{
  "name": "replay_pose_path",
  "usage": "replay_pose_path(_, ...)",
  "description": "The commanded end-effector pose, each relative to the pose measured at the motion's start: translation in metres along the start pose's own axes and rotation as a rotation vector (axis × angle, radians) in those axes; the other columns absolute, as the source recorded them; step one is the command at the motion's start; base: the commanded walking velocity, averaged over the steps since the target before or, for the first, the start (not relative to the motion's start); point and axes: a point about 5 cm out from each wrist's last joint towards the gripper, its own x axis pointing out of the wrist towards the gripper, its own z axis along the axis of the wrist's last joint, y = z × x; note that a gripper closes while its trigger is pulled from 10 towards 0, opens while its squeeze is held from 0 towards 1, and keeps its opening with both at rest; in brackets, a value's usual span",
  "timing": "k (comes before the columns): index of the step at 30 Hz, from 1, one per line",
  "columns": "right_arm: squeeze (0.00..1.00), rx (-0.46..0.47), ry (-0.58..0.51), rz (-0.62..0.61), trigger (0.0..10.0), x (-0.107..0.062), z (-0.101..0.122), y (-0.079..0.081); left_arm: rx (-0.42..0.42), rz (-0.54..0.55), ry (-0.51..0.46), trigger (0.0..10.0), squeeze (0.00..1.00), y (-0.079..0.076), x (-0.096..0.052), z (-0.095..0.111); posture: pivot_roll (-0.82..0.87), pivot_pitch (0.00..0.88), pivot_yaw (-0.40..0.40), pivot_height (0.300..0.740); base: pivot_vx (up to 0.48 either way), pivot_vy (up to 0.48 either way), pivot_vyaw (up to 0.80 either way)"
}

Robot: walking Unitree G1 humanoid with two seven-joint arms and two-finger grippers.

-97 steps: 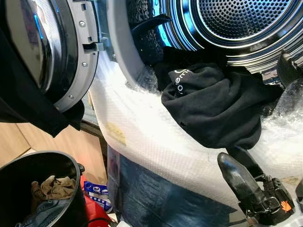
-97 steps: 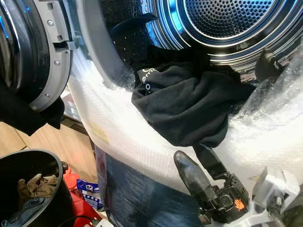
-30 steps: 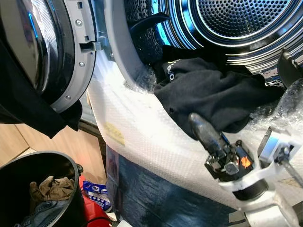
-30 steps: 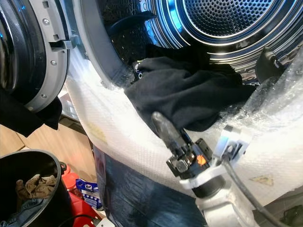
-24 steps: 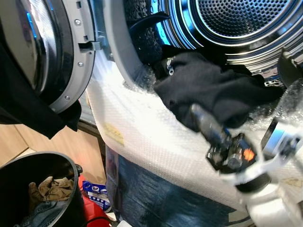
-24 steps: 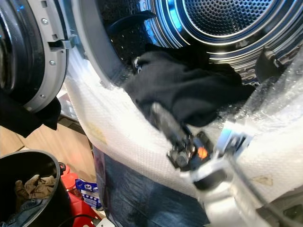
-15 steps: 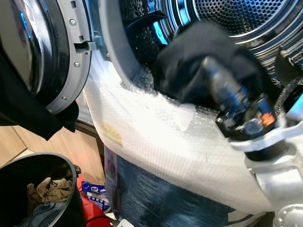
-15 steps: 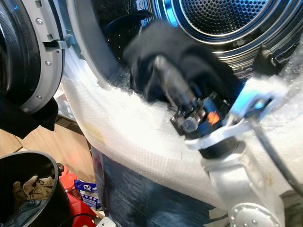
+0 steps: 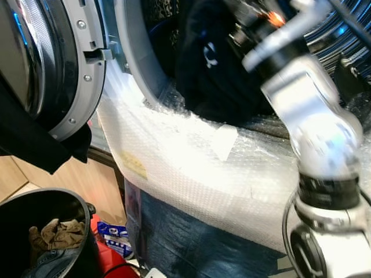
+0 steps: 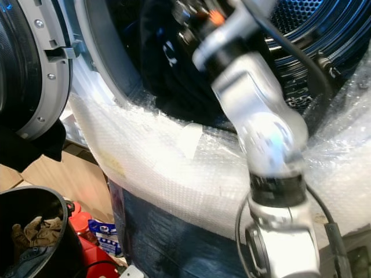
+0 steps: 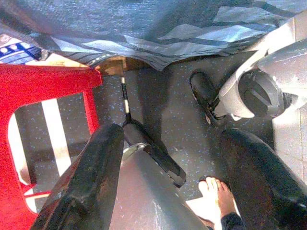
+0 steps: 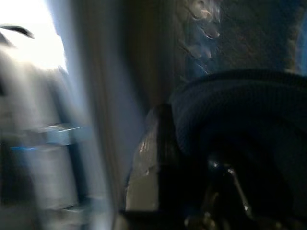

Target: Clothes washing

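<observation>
A black garment (image 9: 211, 63) with a small white print hangs bunched in the washing machine's drum mouth (image 9: 145, 35), lifted off the rim. My right arm (image 9: 307, 116) reaches up into the opening from the lower right. In the blurred right wrist view my right gripper (image 12: 206, 139) is shut on the dark cloth (image 12: 249, 124), which drapes over one of its fingers (image 12: 153, 153). My left gripper (image 11: 172, 136) hangs low over the speckled floor, open and holding nothing.
The round washer door (image 9: 58, 63) stands open at the left. Bubble wrap (image 9: 185, 168) pads the rim. A black bucket (image 9: 35, 231) holding clothes sits on the floor at the lower left, beside a red stool (image 11: 43, 86). A person's bare foot (image 11: 213, 194) is near my left gripper.
My right arm has swung up from below the rim into the drum mouth, carrying the black garment off the bubble wrap. The camera has shifted slightly right.
</observation>
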Motion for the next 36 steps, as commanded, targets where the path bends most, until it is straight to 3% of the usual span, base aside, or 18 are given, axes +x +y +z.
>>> replay_pose_path(1,0.00,-0.045,0.069,-0.109,0.0,0.010,-0.003,-0.015,0.015,-0.004,0.021,10.0,0.00,-0.002,0.000,-0.005,-0.16,0.000,-0.054,0.740,0.000,0.000,0.00)
replay_pose_path(3,0.00,-0.113,0.162,-0.250,0.0,0.023,-0.009,-0.037,0.012,-0.004,0.020,10.0,0.00,-0.003,0.000,-0.005,-0.15,0.000,-0.059,0.740,0.000,0.000,0.00)
replay_pose_path(5,0.00,-0.150,0.186,-0.318,0.0,0.027,-0.008,-0.048,0.007,-0.002,0.020,10.0,0.00,-0.003,0.000,-0.005,-0.15,0.000,-0.061,0.740,0.000,0.000,0.00)
replay_pose_path(10,0.00,-0.199,0.145,-0.578,0.0,0.025,0.017,-0.080,0.000,0.003,0.017,10.0,0.00,-0.002,0.000,-0.004,-0.13,0.000,-0.069,0.740,0.000,0.000,0.00)
replay_pose_path(15,0.00,-0.226,0.198,-0.601,0.0,0.025,0.012,-0.085,-0.013,0.005,0.015,10.0,0.00,-0.002,0.000,-0.004,-0.13,0.000,-0.075,0.740,0.000,0.000,0.00)
replay_pose_path(16,0.00,-0.235,0.230,-0.595,10.0,0.024,0.004,-0.085,-0.015,0.005,0.015,10.0,0.00,-0.002,0.000,-0.004,-0.13,0.000,-0.076,0.740,0.000,0.000,0.00)
replay_pose_path(18,0.00,-0.250,0.287,-0.583,10.0,0.023,-0.011,-0.086,-0.016,0.006,0.015,10.0,0.00,-0.001,0.000,-0.005,-0.14,0.000,-0.070,0.740,0.000,0.000,0.00)
replay_pose_path(19,1.00,-0.266,0.322,-0.595,10.0,0.019,-0.022,-0.089,-0.017,0.007,0.015,10.0,0.00,-0.001,0.000,-0.005,-0.14,0.000,-0.065,0.740,0.000,0.000,0.00)
replay_pose_path(23,1.00,-0.211,0.331,-0.623,10.0,0.014,-0.026,-0.095,-0.012,0.006,0.017,10.0,0.00,-0.001,0.000,-0.005,-0.14,0.000,-0.064,0.740,0.000,0.000,0.00)
replay_pose_path(27,1.00,-0.204,0.311,-0.597,10.0,0.019,-0.016,-0.090,-0.013,0.006,0.018,10.0,0.00,0.000,0.000,-0.006,-0.14,0.000,-0.059,0.740,0.000,0.000,0.00)
replay_pose_path(32,1.00,-0.278,0.280,-0.540,10.0,0.023,-0.002,-0.082,-0.016,0.004,0.016,10.0,0.00,0.000,0.000,-0.005,-0.15,0.000,-0.057,0.740,0.000,0.000,0.00)
replay_pose_path(34,1.00,-0.367,0.268,-0.553,10.0,0.016,0.004,-0.083,-0.016,0.006,0.017,10.0,0.00,0.001,0.000,-0.005,-0.15,0.000,-0.054,0.740,0.000,0.000,0.00)
replay_pose_path(36,1.00,-0.368,0.258,-0.578,10.0,0.011,0.007,-0.085,-0.016,0.006,0.018,10.0,0.00,0.001,0.000,-0.005,-0.15,0.000,-0.050,0.740,0.000,0.000,0.00)
